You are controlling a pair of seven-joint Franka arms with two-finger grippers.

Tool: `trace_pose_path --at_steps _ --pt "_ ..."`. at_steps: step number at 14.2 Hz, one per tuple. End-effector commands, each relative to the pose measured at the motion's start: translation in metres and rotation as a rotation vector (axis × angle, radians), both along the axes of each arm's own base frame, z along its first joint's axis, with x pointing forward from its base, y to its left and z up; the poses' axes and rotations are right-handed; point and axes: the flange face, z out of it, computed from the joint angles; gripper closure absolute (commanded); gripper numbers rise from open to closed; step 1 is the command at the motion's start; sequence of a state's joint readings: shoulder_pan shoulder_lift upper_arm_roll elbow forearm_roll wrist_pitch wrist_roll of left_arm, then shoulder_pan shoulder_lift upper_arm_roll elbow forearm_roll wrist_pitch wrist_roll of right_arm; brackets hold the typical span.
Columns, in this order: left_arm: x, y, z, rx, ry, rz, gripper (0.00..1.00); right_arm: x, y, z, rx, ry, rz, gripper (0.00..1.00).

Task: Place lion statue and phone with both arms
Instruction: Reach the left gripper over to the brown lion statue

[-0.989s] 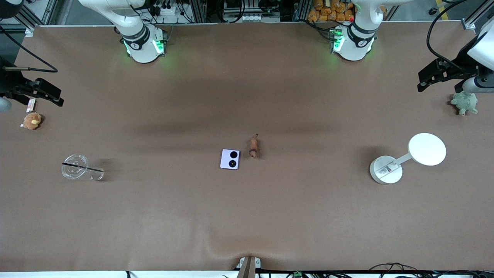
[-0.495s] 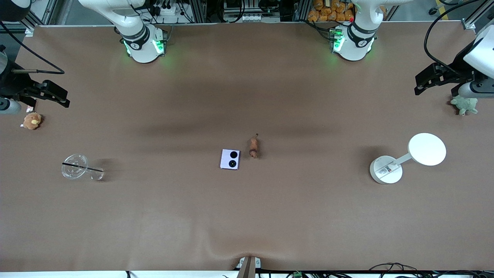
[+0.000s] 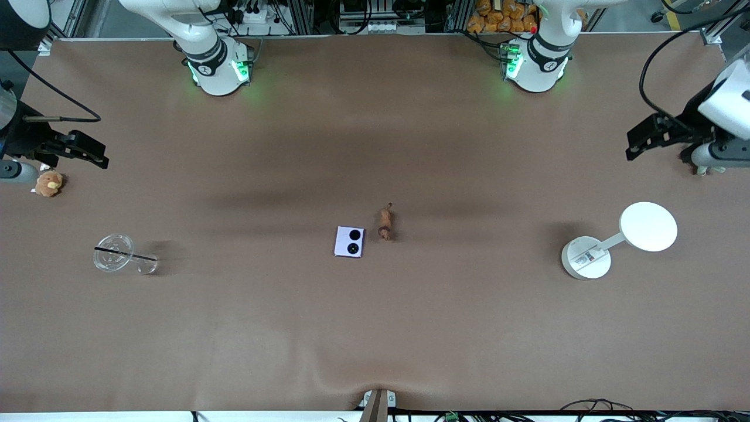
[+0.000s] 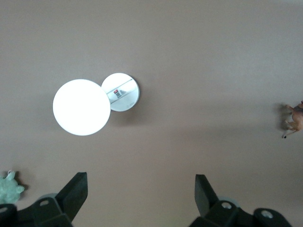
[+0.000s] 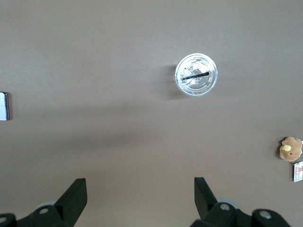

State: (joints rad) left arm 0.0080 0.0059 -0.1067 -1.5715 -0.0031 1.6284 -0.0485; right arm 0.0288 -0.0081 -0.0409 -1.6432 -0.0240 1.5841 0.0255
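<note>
The phone point(image 3: 350, 241), a pale lilac square with two black circles, lies flat at mid-table. The lion statue point(image 3: 385, 223), tiny and orange-brown, lies just beside it toward the left arm's end. The lion also shows in the left wrist view point(image 4: 296, 119), and an edge of the phone shows in the right wrist view point(image 5: 4, 106). My left gripper point(image 3: 634, 145) is open and empty in the air at the left arm's end of the table point(image 4: 141, 189). My right gripper point(image 3: 98, 156) is open and empty in the air at the right arm's end point(image 5: 140, 191).
A white round-headed lamp point(image 3: 638, 231) stands toward the left arm's end. A green plush toy point(image 4: 9, 187) lies under the left hand. A clear cup with a black straw point(image 3: 117, 253) and a tan plush toy point(image 3: 48, 183) lie toward the right arm's end.
Both grippers have drifted a little toward the middle of the table. The left hand now covers most of the green plush toy. The phone and the lion statue have not moved.
</note>
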Motion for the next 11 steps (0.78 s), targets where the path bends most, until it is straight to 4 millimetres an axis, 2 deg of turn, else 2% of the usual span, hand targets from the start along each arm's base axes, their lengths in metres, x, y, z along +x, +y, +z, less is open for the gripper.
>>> trace_pose_path --at_steps 1,3,6,8,11 --pt "0.018 -0.012 -0.014 -0.025 -0.009 -0.004 0.00 0.002 0.002 0.000 -0.007 -0.008 0.000 0.00" --pt "0.024 -0.017 -0.024 -0.029 -0.004 -0.006 0.00 0.006 0.008 -0.010 -0.006 0.010 0.009 0.00" --pt "0.034 -0.033 -0.043 -0.030 0.008 -0.024 0.00 0.007 0.014 -0.010 0.000 0.010 0.018 0.00" --pt "0.040 -0.058 -0.059 -0.031 0.013 0.001 0.00 0.006 0.022 -0.009 0.000 0.013 0.033 0.00" --pt "0.049 -0.101 -0.087 -0.038 0.013 0.064 0.00 0.007 0.020 -0.012 0.000 0.015 0.029 0.00"
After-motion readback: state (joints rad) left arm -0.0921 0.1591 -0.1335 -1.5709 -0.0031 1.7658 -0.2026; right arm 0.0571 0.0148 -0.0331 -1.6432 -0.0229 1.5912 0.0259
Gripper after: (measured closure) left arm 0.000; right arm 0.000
